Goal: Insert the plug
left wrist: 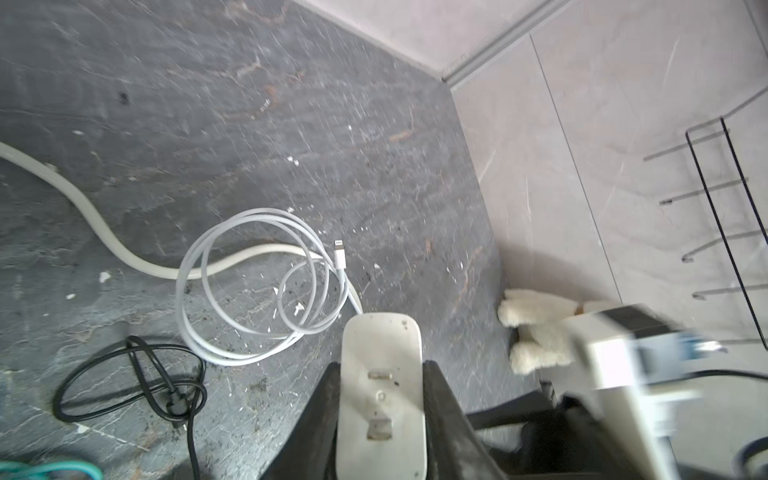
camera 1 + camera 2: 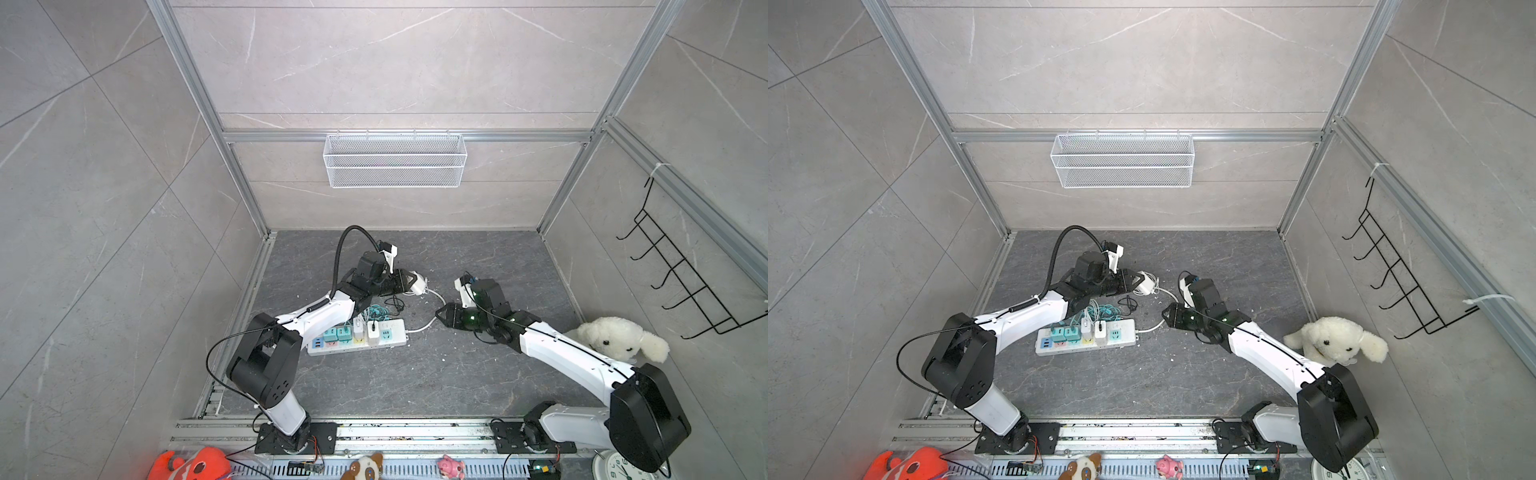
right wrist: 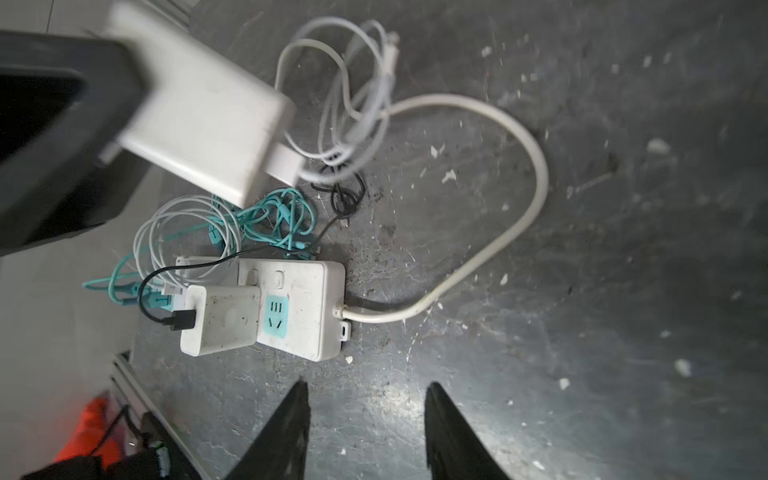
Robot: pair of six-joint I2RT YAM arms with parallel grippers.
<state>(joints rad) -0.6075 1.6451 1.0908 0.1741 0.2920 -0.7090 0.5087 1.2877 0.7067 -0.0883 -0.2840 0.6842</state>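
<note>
"Holding the white oblong charger plug clear of the grey marbled floor, is it? Why gripped that way?"

"Correct. The left gripper is clamped across the plug's narrow sides, which leaves the two flat metal prongs uncovered. The plug hangs at one o'clock from the long white power strip with teal sockets, apart from it."

"And the right gripper?"

"Fingers parted, nothing between them. It hovers at three o'clock of the strip, beside the thick white supply cord. My reading: it is about to take the plug from the left gripper."

"Target?"

"Probably the free teal socket at the cord end; its neighbours carry adapters. The prong face shows toward the left wrist camera, so I judge it needs turning down first. Caution: the thin white cable coil trails from the plug and may snag."
</note>
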